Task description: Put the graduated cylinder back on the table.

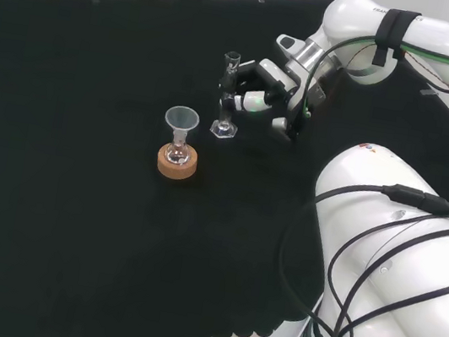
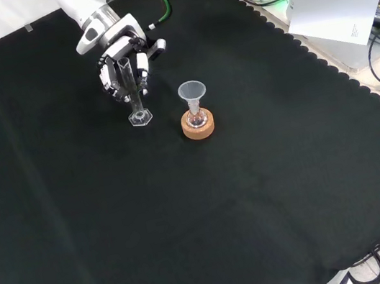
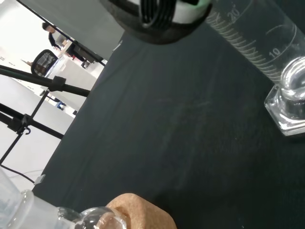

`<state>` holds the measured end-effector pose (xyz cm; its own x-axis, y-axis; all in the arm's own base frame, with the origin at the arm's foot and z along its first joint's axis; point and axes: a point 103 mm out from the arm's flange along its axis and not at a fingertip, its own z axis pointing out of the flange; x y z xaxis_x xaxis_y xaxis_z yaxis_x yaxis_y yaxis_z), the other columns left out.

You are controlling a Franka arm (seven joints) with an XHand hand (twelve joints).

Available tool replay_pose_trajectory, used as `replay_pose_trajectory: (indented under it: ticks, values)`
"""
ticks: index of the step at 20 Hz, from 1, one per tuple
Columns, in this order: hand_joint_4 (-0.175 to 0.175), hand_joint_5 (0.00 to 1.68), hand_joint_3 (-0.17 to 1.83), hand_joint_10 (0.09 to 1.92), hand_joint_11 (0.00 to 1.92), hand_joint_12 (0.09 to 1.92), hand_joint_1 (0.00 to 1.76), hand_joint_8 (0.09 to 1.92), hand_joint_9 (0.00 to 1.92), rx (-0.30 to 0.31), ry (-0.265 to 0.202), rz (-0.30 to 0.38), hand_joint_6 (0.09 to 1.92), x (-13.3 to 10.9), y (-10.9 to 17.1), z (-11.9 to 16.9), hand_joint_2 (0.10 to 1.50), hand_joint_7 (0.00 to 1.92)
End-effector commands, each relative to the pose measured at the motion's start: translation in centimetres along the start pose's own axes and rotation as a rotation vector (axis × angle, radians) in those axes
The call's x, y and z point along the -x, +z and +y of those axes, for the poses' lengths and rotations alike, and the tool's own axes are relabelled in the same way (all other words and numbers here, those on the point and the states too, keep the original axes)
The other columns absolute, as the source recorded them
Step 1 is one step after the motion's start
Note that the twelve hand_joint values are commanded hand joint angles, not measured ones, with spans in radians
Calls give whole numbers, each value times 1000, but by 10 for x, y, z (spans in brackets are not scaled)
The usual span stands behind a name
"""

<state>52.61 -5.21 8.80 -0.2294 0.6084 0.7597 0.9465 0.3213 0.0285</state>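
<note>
Clear grad. cylinder (image 1: 227,99) upright, hex base on black cloth (image 1: 75,196).

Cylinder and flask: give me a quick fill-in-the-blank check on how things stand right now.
1. The hand has its fingers curled round the ____.
2. The cylinder stands ____, its base on the black cloth.
3. The flask sits on a ____ ring.
4. A clear ____ sits in the flask's neck.

Missing words: cylinder; upright; cork; funnel
</note>
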Motion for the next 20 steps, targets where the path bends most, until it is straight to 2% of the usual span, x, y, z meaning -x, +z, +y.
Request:
replay_pose_trajectory:
  ticks: [1, 3, 7, 11, 15, 20]
  values:
    - [-85, 1045, -4, 239, 1147, 890, 1178, 730, 1287, -15, 12, -7, 892, -1, -1, -1, 1080, 1066]
    - [5, 1065, -3, 199, 1086, 930, 1123, 583, 1279, -21, 14, -11, 863, -1, -2, -1, 1071, 1082]
    - [100, 1064, -1, 159, 972, 1011, 1080, 510, 1239, -33, 22, -25, 863, -3, -5, -1, 1068, 1054]
    - [54, 950, -135, 146, 797, 1120, 1062, 518, 1147, -50, 28, -39, 612, -4, -6, -1, 1037, 957]
    - [42, 899, -174, 151, 668, 1200, 1033, 524, 1075, -63, 47, -43, 577, -5, -7, 0, 1035, 894]
    - [28, 853, -175, 169, 617, 1228, 1015, 532, 1035, -74, 65, -51, 588, -4, -7, 1, 1031, 852]
